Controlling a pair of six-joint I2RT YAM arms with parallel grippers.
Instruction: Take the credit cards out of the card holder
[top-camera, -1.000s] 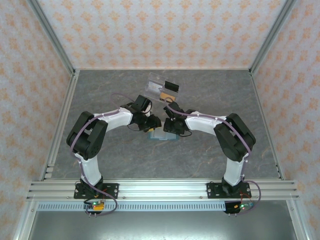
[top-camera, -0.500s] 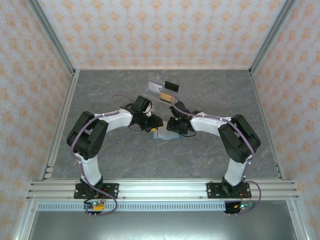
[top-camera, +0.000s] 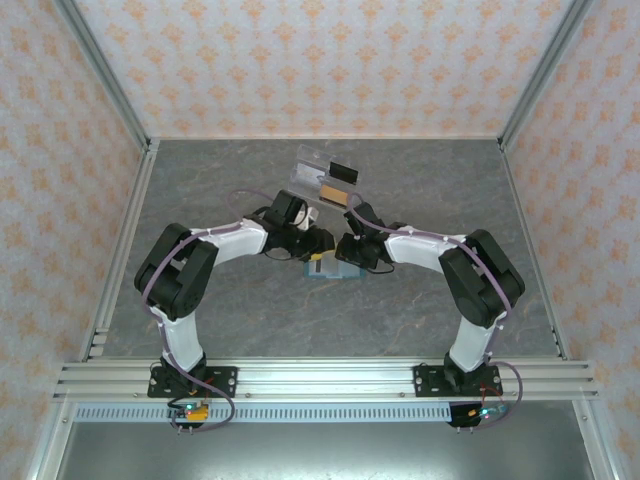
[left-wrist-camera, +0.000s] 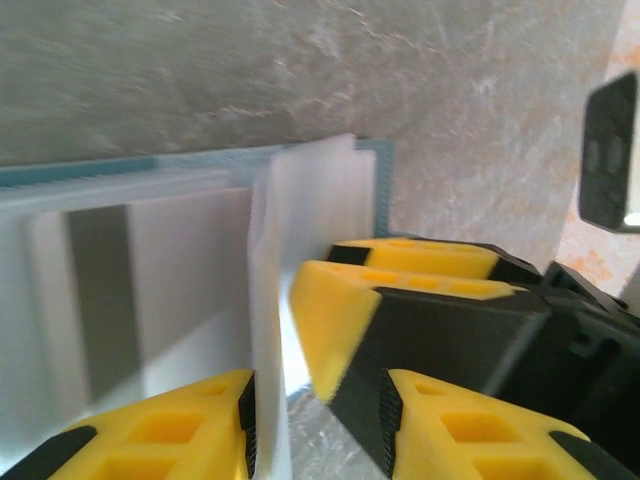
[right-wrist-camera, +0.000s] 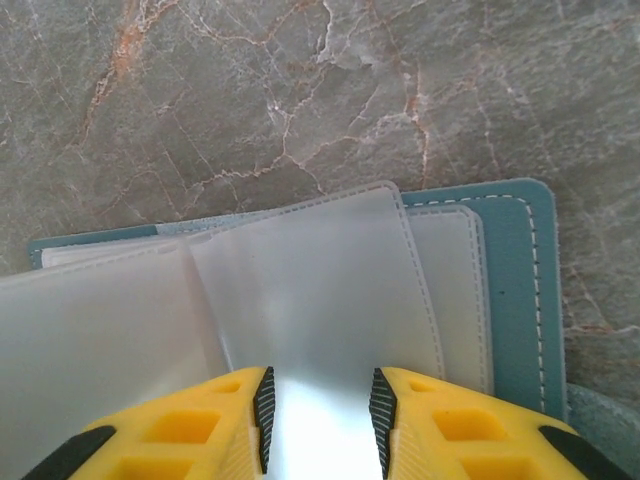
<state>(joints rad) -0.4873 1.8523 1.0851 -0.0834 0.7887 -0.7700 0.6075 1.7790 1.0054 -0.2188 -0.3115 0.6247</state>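
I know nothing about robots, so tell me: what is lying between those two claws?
The open teal card holder lies between the left gripper and the right gripper, as the top view shows.

We are finding no legible text, label, number or sign on the card holder (right-wrist-camera: 518, 300) or its clear sleeves (right-wrist-camera: 320, 290).

Both arms bent inward, elbows out, wrists pitched down. Left gripper (top-camera: 315, 248) and right gripper (top-camera: 347, 250) almost tip to tip, jaws of each narrowly parted.
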